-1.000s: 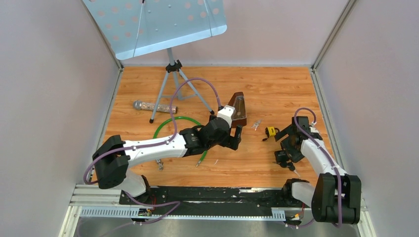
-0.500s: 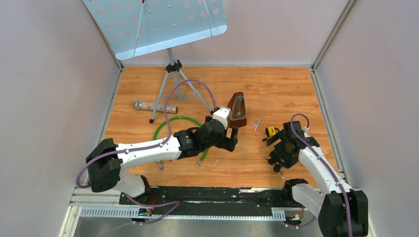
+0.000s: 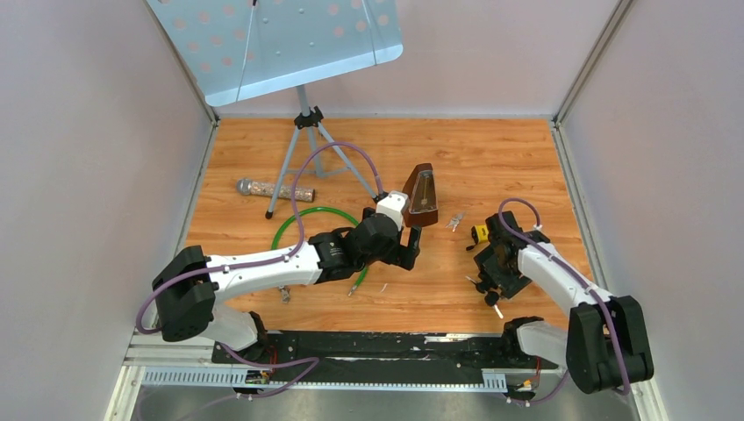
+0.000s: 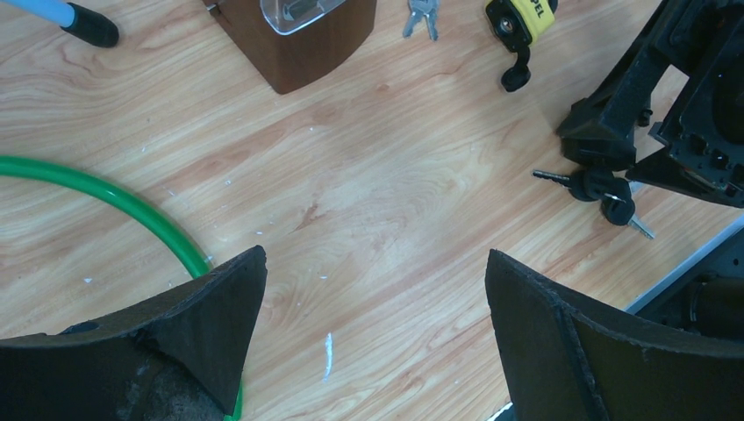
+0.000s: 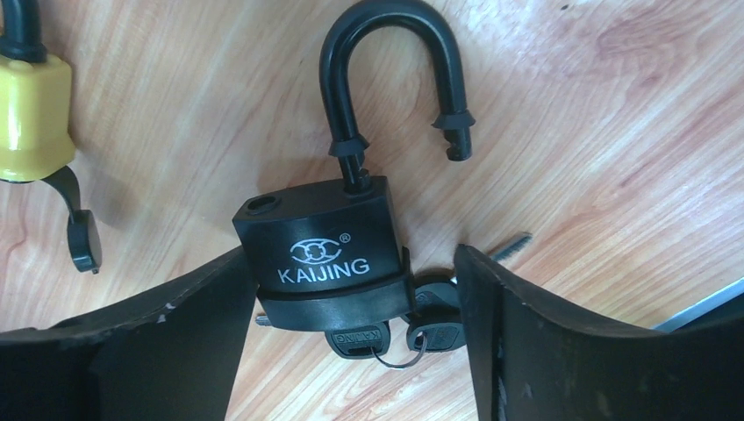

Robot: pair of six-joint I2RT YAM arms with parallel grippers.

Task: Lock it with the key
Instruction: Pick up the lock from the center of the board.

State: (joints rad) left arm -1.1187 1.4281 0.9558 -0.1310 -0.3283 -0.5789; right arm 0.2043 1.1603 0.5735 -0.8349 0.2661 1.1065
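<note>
padlock (image 5: 320,246): black, marked KAIJING, centre of the right wrist view, lying flat on the wood table (image 5: 570,114)
shackle (image 5: 332,88): raised, one leg out of the body
keys (image 5: 358,338): black heads just under the body, lower centre
right gripper (image 5: 355,254): fingers straddle the body; frame-left one touching, gap on the other side, so not clamped
left gripper (image 4: 377,263): spread wide, holding nothing, above the table mid-frame in the top view

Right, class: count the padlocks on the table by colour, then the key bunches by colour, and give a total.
black padlock: 1
yellow padlock: 1
black-headed key bunch: 1
silver key bunch: 1
Total: 4
</note>
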